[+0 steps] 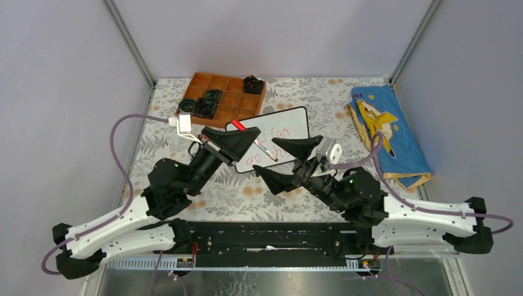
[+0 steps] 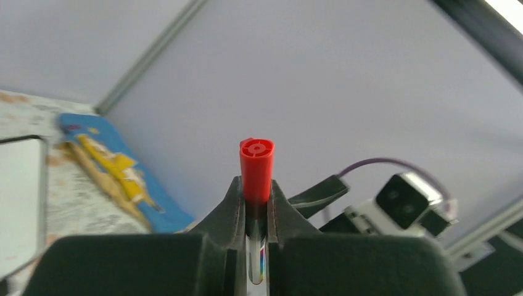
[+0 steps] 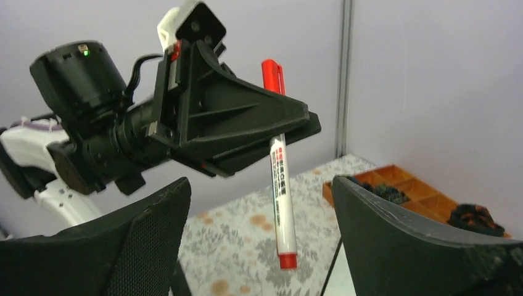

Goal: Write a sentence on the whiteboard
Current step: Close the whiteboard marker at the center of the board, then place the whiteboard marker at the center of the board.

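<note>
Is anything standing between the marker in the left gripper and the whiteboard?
Nothing visible. The left gripper clamps the marker above the whiteboard; the open right gripper only flanks the marker's lower end.

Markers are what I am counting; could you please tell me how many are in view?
1. The marker is clamped in the left tool, hanging over the whiteboard. Another could lie hidden among the black items in the tray; I cannot tell.

High rear overview; close, seemingly opposed wrist views; marker (image 3: 280, 203) common to all three.
</note>
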Robot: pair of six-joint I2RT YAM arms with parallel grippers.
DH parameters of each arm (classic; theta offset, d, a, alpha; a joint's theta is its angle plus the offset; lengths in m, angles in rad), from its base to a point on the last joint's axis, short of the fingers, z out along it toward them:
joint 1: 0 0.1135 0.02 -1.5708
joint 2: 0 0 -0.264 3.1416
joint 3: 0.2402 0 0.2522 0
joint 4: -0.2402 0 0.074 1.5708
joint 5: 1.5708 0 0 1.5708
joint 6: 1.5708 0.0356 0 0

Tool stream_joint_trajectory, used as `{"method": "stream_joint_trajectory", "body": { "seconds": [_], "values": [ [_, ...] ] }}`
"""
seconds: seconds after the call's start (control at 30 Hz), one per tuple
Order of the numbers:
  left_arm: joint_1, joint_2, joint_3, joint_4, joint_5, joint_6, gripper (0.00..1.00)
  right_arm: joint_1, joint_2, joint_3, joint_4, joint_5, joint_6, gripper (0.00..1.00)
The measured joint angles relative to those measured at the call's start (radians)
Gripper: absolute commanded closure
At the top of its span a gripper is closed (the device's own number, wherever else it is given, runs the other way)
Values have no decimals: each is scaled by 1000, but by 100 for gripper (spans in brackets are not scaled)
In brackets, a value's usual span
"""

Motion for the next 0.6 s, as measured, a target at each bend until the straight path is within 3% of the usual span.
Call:
{"method": "stream_joint_trajectory", "body": {
  "seconds": [0.1,0.3,0.47,0.6],
  "values": [
    [0,-29,37,-117,-14,77,100,0,-46,79,-243,-13,48,10],
    [0,-45,169,-360,64,262,100,0,-60,272,-653,-69,110,23],
    [0,-43,218,-527,204,367,100,0,-42,296,-851,-132,148,24],
    [0,-11,227,-602,311,407,100,0,8,290,-906,-179,185,26]
  ]
}}
